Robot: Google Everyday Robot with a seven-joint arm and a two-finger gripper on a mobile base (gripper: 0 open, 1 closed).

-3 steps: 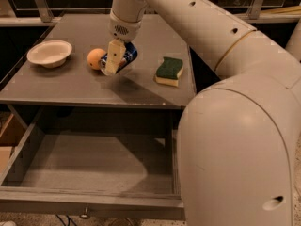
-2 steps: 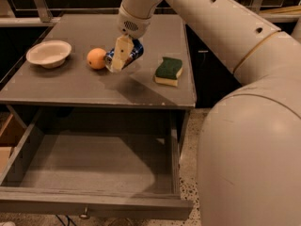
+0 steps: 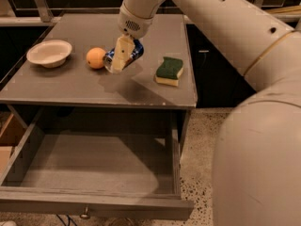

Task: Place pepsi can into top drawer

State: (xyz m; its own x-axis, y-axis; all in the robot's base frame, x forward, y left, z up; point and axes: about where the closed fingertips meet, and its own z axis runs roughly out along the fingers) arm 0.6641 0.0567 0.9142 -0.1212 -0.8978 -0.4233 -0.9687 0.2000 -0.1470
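Observation:
The pepsi can [image 3: 133, 54], blue with a silver end, is held tilted in my gripper [image 3: 121, 55] just above the cabinet top [image 3: 94, 86], right of the orange fruit [image 3: 96, 58]. The gripper's pale fingers [image 3: 122, 52] are shut on the can and cover its middle. The top drawer [image 3: 89, 161] stands pulled out below the cabinet top, wide, grey and with nothing in it. A small metal knob [image 3: 85, 214] shows on its front panel. The can is above the tabletop, behind the drawer opening.
A white bowl [image 3: 49, 52] sits at the left of the cabinet top. A green and yellow sponge [image 3: 169, 70] lies at the right. My large white arm [image 3: 254, 102] fills the right side of the view. Speckled floor [image 3: 197, 149] lies right of the drawer.
The gripper has lifted the can slightly off the tabletop and shifted it a little right, away from the orange fruit. The camera view has not shifted.

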